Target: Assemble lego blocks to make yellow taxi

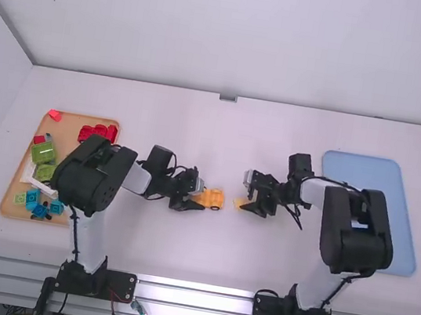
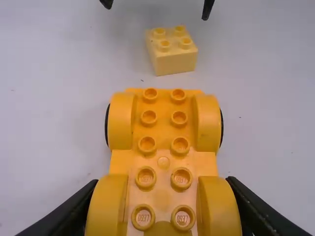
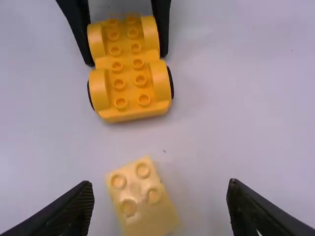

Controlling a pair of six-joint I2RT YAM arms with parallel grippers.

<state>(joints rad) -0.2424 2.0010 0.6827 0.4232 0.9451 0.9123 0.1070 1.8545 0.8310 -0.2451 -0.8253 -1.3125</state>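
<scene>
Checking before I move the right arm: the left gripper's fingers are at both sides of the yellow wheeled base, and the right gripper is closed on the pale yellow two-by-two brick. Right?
Not quite: the right gripper is open, its fingers clear of the pale yellow two-by-two brick, as the right wrist view shows. The rest of your statement stands.

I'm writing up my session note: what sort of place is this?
Probably a robotics lab workstation: left arm and right arm mounted along metal rails at the white table, with a tan tray of toy bricks and a blue tray.
</scene>
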